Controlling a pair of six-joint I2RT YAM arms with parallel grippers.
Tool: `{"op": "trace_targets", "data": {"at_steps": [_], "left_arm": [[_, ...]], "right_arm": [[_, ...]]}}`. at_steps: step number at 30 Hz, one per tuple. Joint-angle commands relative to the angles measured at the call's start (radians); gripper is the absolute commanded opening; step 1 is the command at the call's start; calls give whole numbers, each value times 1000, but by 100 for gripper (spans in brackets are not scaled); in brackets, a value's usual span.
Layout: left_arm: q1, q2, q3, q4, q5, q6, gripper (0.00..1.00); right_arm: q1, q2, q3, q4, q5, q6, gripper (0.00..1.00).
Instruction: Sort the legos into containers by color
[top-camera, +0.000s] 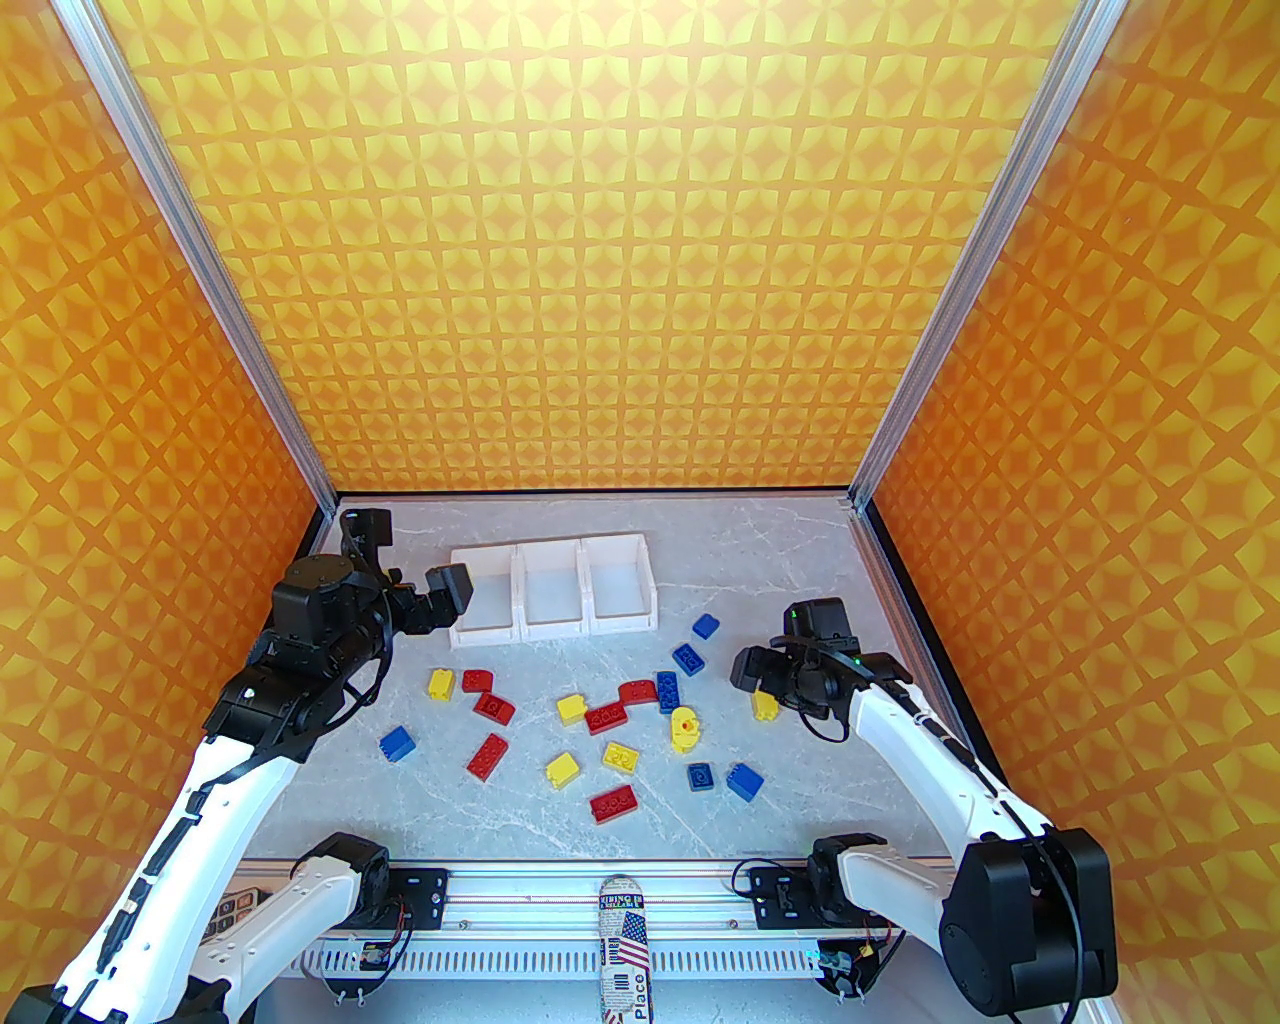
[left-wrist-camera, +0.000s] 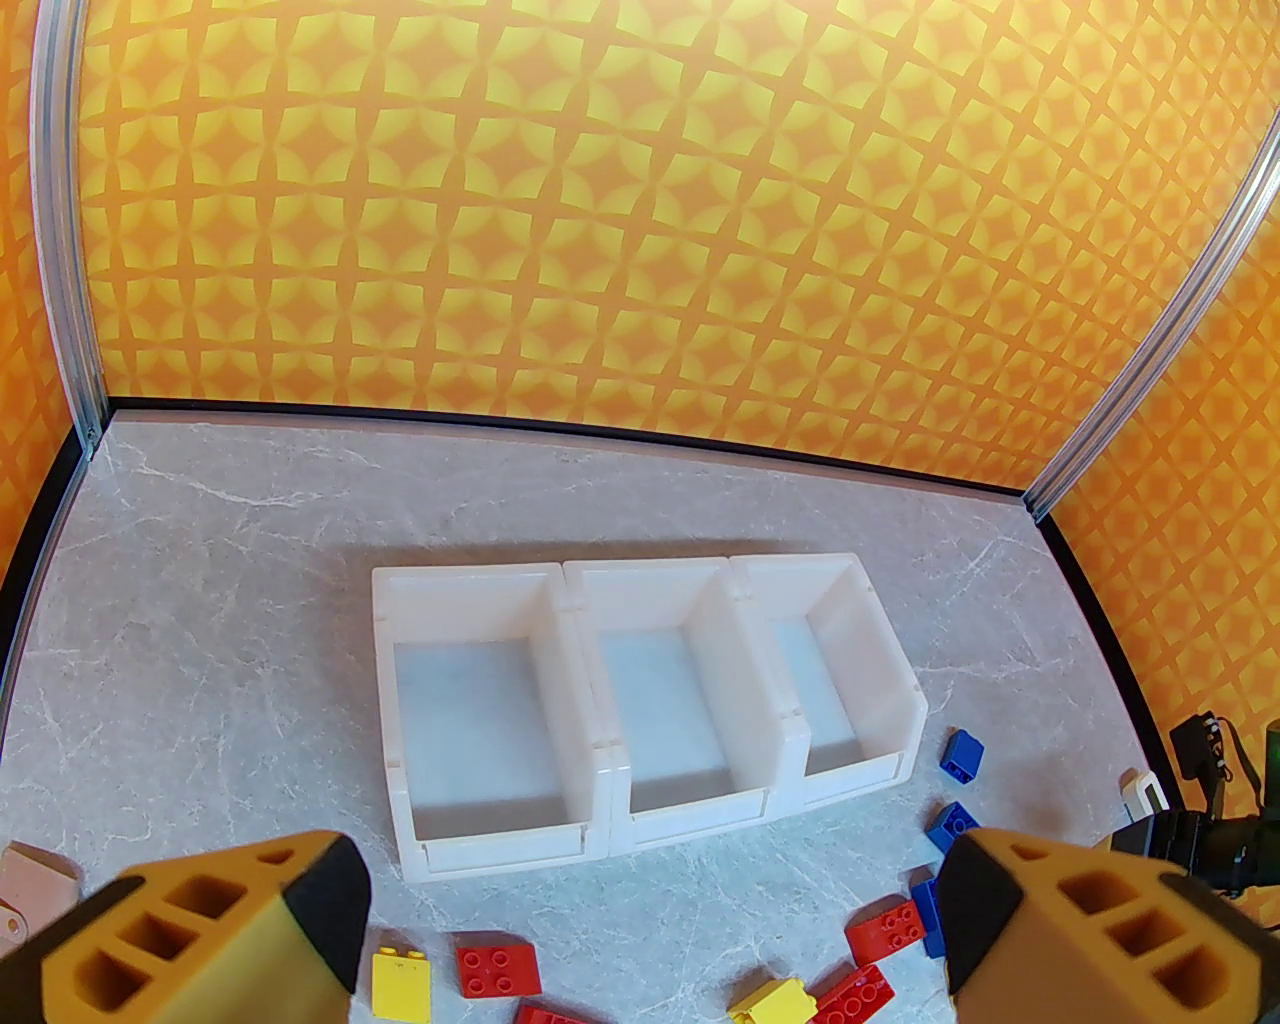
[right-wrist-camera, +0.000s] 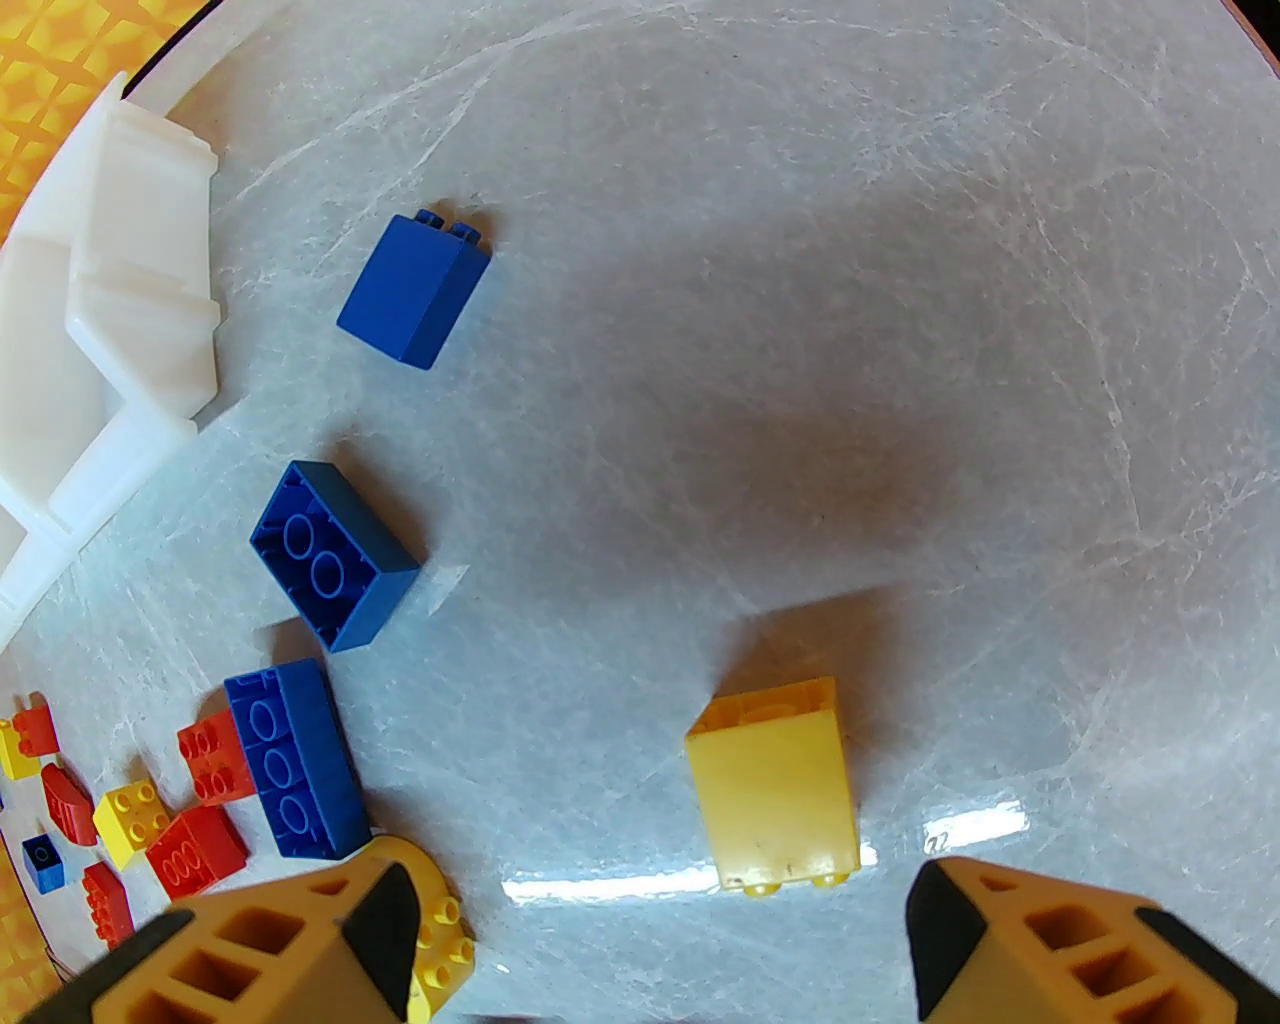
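**Yellow brick lined up for the pick**

The right gripper (right-wrist-camera: 660, 920) is lowered over a lone yellow brick (right-wrist-camera: 775, 780) at the table's right. Its fingers are spread to either side, apparently for a grasp, and nothing is gripped. The left gripper (left-wrist-camera: 650, 910), wide open and empty, is held by the empty containers (left-wrist-camera: 580, 640). The other legos (top-camera: 610, 720) are scattered nearer.

containers (top-camera: 553, 590) in a row at table's (top-camera: 800, 560) rear, legos (top-camera: 610, 717) scattered before them, one lego (top-camera: 765, 706) farthest right
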Motion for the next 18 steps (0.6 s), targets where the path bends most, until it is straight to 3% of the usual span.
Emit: {"op": "trace_targets", "data": {"at_steps": [1,11,18], "left_arm": [[-3,4,9,-6,23,19,99],[-4,1,15,-28,22,31,99],[-3,7,14,-23,22,29,99]], "right_arm": [[3,50,-3,7,37,5,79],[19,176,24,-1,84,-31,73],[26,237,41,1,67,-56,54]]}}
